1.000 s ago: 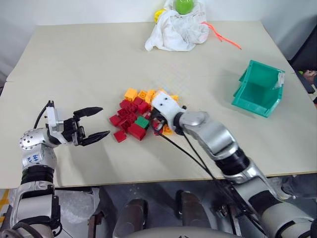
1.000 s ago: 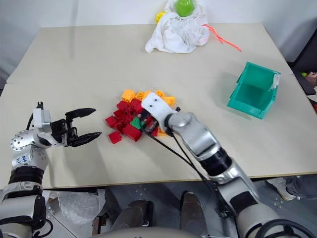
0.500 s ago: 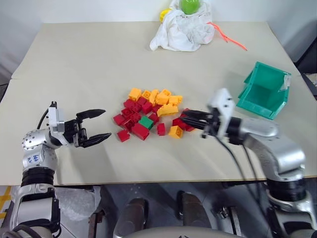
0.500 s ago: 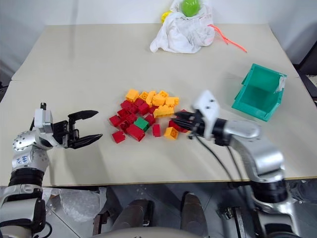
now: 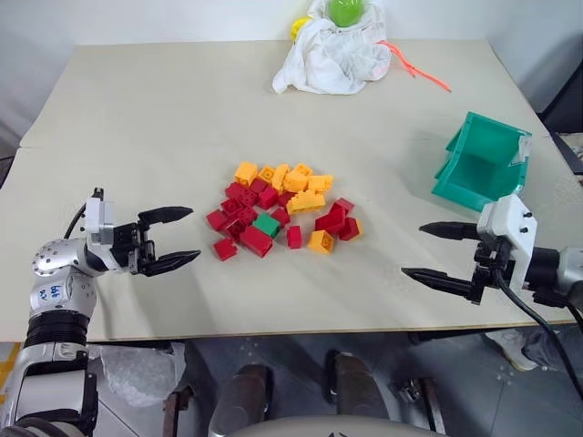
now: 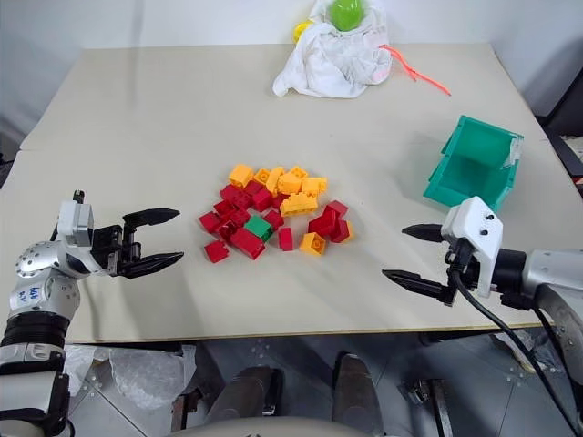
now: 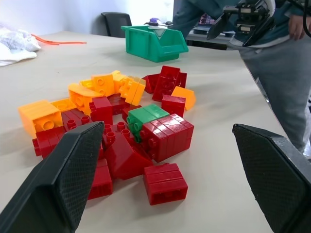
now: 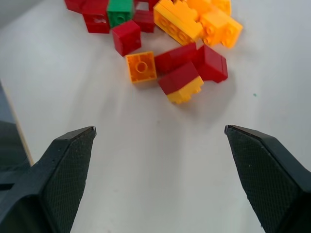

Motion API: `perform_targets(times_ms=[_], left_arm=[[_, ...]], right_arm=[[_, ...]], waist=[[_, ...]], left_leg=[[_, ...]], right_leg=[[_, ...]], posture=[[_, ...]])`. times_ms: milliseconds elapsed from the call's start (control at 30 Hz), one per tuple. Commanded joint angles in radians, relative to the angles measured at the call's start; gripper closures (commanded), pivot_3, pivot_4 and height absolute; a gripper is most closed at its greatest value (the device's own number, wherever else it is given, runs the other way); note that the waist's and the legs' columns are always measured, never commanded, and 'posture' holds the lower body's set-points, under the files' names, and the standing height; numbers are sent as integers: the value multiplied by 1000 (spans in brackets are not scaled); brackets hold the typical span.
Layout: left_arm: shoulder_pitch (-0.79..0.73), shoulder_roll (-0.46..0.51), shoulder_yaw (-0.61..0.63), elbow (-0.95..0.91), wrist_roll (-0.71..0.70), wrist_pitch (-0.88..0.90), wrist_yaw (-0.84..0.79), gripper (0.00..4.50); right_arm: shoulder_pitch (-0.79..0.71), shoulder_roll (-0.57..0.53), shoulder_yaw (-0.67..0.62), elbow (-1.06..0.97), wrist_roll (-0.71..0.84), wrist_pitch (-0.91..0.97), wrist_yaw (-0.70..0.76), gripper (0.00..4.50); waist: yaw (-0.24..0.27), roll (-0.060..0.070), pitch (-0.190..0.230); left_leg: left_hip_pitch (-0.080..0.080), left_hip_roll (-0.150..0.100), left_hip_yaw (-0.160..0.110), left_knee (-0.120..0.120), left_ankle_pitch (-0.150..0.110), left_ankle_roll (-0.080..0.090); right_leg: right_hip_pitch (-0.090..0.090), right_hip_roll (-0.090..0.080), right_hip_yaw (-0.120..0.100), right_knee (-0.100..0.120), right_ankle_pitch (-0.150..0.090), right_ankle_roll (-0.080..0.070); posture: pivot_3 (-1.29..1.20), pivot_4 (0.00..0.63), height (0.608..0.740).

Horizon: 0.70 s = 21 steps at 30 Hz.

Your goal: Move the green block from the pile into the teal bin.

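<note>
The green block (image 5: 267, 224) lies in the pile (image 5: 282, 209) of red and yellow-orange bricks at the table's middle, against a red brick; the left wrist view shows the green block (image 7: 147, 118) too. The teal bin (image 5: 483, 164) stands at the right, tilted, with nothing in it. My left gripper (image 5: 181, 239) is open, level, left of the pile, fingers pointing at it. My right gripper (image 5: 435, 253) is open with nothing between its fingers, near the front edge right of the pile and just in front of the bin.
A crumpled white cloth (image 5: 332, 56) with a lime-green ball (image 5: 343, 10) on it sits at the table's far edge, an orange strip (image 5: 414, 66) beside it. A person (image 7: 272, 68) stands past the table's right side in the left wrist view.
My right gripper pulled out of the pile, swung right and back toward the front edge, and opened. Several bricks on the pile's right side got scattered. The green block stayed. The left gripper held still.
</note>
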Motion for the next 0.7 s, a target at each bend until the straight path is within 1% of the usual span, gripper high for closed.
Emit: perform_targets(times_ms=[33, 133, 200, 267, 367, 500, 600, 700], left_arm=[[-6, 24, -5, -12, -28, -10, -112, 0], [-13, 20, -8, -8, -30, -16, -112, 0], [-14, 17, -13, -6, -27, -23, -112, 0], [-15, 13, -13, -6, -26, -28, -112, 0], [-13, 10, -12, -5, -26, -33, -112, 0], [-3, 6, -3, -12, -26, -42, -112, 0], [6, 2, 10, -19, -24, -46, -112, 0], [15, -1, 31, -25, -20, -49, -112, 0]], right_arm=[[-71, -34, 40, -64, -18, 28, -74, 15], [-283, 20, 181, -117, 33, 186, -206, 15], [-455, 126, 359, -78, -44, 228, -298, 15], [-586, 216, 505, -1, -125, 239, -349, 15], [-697, 291, 631, 111, -210, 232, -378, 15], [-842, 425, 776, 308, -297, 247, -397, 15], [-907, 503, 870, 449, -369, 206, -381, 15], [-945, 571, 923, 585, -430, 157, -375, 15]], waist=[[-1, 0, 0], [-6, 1, 1], [-10, 1, 0], [-8, 1, 1], [-2, 1, 1], [-6, 1, 1], [-15, 1, 1], [-26, 2, 1]], left_leg=[[0, 0, 0, 0, 0, 0], [1, 1, 1, 0, 0, -1], [1, 3, 2, 0, 0, -3], [0, 5, 1, 0, 0, -4], [-1, 5, 1, -1, 1, -4], [-3, 1, 1, 0, -1, -1], [-3, 1, 0, -1, -2, 0], [-3, 0, -1, -1, -2, 0]], right_leg=[[0, 0, 0, -1, 0, 0], [-1, 0, 1, -1, 1, -1], [-1, 1, 1, -2, 1, -2], [-2, 3, 1, -3, 2, -4], [-4, 3, 1, 0, 2, -4], [-5, 2, 0, 2, 2, -4], [-5, 2, -1, 3, 2, -4], [-5, 2, -4, 3, 2, -4]], posture=[[0, 150, 740], [0, 150, 740], [0, 150, 740], [0, 150, 740], [0, 150, 740], [0, 150, 740], [0, 150, 740], [0, 150, 740]])
